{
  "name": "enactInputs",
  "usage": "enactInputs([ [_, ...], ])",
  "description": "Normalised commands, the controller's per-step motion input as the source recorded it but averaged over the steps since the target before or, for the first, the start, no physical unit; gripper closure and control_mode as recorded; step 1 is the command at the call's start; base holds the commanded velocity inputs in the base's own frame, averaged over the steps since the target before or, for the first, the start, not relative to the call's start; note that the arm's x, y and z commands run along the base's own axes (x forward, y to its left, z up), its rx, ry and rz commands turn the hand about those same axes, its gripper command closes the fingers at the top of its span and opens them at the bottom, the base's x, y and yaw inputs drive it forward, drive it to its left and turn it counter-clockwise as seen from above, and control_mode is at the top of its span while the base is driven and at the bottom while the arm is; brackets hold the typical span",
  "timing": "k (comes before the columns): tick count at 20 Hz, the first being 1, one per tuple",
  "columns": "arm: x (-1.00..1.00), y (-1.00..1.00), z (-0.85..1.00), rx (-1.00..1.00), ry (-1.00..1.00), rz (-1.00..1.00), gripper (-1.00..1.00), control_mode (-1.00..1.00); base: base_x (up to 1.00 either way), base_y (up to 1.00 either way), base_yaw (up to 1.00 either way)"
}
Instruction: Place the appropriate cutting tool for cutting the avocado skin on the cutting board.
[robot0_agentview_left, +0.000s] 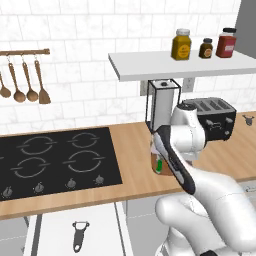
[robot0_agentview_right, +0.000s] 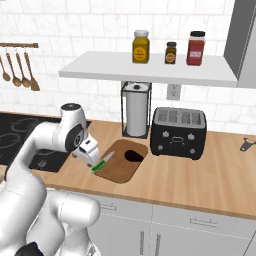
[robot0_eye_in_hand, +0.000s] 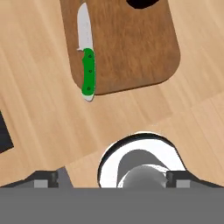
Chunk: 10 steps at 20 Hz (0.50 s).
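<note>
The cutting tool, a slim knife with a green handle and a pale blade, lies flat along one edge of the brown cutting board. Its handle end juts slightly past the board's rim. At the board's far end sits the dark avocado. My gripper hangs above the counter just off the board, open, its fingertips wide apart with nothing between them. From the right base view the knife rests on the board just beyond the gripper, with the avocado further back. The arm hides most of the board in the left base view.
A black toaster and a paper towel holder stand behind the board. The black stovetop lies to the left. A grey-black peeler rests in a white drawer below the counter; another lies at the far right. Jars stand on the shelf.
</note>
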Motion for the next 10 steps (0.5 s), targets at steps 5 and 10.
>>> enactInputs([
  [5, -0.38, 0.77, 0.41, -0.08, 0.00, 0.03, -1.00, -1.00, 0.00, 0.00, 0.00],
  [10, -0.05, 0.98, 0.07, -0.10, 0.00, 0.07, -1.00, -1.00, 0.00, 0.00, 0.00],
])
